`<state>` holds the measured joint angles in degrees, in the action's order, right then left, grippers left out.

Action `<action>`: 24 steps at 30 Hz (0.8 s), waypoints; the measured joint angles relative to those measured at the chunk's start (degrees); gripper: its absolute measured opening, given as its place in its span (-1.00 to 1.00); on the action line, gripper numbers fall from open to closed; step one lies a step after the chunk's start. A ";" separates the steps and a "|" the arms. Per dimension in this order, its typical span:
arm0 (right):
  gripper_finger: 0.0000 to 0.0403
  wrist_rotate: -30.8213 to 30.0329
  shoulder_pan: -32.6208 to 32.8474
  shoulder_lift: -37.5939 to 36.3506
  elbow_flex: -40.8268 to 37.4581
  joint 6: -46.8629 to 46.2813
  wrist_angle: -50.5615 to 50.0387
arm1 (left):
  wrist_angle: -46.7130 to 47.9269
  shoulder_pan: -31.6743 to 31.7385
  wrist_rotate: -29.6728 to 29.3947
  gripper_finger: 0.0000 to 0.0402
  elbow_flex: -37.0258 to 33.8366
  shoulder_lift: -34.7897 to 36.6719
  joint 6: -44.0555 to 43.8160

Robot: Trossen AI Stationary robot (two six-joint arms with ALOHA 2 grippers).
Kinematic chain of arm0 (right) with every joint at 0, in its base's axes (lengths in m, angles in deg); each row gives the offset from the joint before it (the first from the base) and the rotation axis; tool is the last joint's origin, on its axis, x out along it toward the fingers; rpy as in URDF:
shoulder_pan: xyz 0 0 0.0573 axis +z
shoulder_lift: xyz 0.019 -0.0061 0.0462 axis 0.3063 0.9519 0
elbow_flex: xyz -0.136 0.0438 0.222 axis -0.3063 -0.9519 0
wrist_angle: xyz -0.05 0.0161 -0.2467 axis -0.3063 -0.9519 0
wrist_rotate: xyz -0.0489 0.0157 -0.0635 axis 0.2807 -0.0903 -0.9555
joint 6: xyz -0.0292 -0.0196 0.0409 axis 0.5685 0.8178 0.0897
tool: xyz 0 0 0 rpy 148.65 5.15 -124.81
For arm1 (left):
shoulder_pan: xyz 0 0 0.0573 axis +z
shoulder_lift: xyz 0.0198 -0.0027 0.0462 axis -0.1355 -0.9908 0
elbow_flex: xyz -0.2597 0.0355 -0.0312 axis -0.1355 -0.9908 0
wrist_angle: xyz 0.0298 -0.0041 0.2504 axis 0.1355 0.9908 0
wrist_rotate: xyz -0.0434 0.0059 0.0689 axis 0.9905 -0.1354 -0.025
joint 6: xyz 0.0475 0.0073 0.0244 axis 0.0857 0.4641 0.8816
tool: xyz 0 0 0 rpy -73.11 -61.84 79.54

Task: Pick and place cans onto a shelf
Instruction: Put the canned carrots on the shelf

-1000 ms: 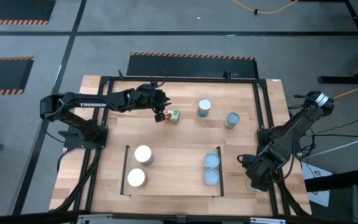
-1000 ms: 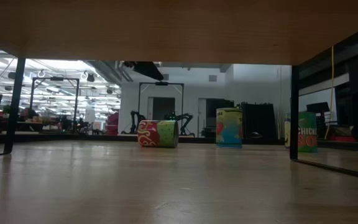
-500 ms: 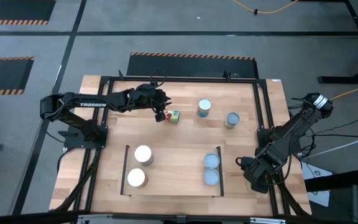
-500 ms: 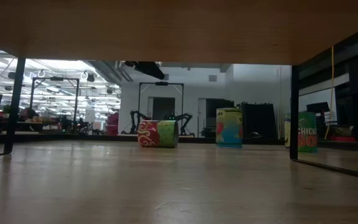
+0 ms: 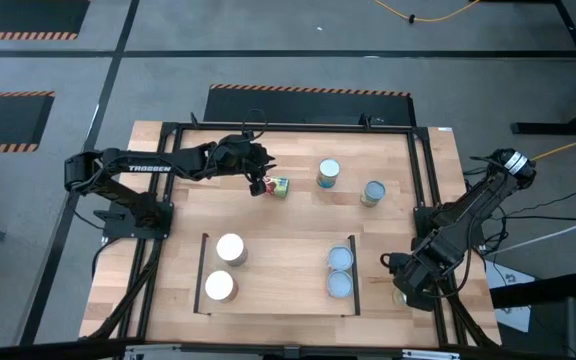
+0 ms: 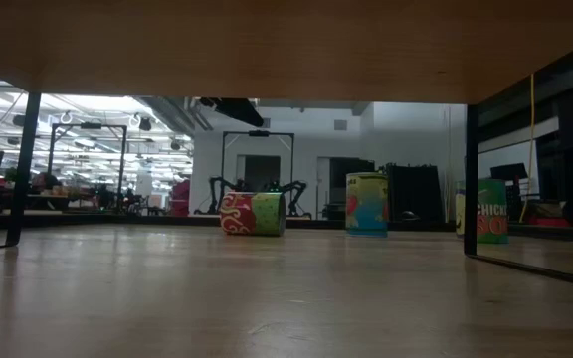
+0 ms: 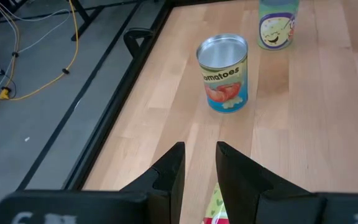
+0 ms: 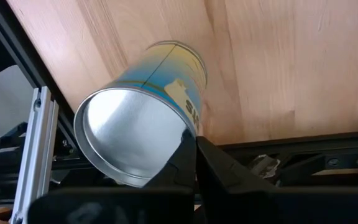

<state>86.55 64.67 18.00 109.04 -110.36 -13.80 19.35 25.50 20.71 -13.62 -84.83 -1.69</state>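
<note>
My right gripper is shut at a blue-and-yellow can standing near the table's near right corner, beside the black frame. My left gripper stands at the left end of a red, green and yellow can that lies on its side. Its fingers are a narrow gap apart, and a strip of the can shows between them. The shelf carries two white-topped cans at its left and two blue ones at its right. My right gripper's fingertips meet at the rim of the can's silvery end, which faces the wrist camera. Whether the rim is pinched between them I cannot tell. The can's other end rests on the wood. Whether my left gripper touches its can I cannot tell.
Two cans stand upright on the table's far half: a tomato-label one and another to its right. The black outer frame borders the table, and a metal rail runs beside the right gripper's can.
My right gripper has shut at the can near the right corner. The left arm and all the other cans have kept still.
</note>
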 joint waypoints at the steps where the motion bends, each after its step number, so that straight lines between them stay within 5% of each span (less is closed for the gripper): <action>1: -0.95 0.01 0.00 0.00 -0.02 0.01 0.00 | 0.00 0.00 0.00 -0.59 0.00 0.00 0.00; 11: -0.98 -2.02 -0.04 -0.76 1.23 0.11 -0.67 | 0.00 0.00 0.00 -0.59 -0.02 0.00 0.01; 24: -0.99 -1.66 -0.22 -0.94 12.35 0.13 -10.86 | -0.20 -0.02 0.00 -0.59 -0.04 0.02 0.02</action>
<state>84.89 64.45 17.06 121.39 -110.23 -24.66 19.15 25.48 20.71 -13.66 -84.81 -1.67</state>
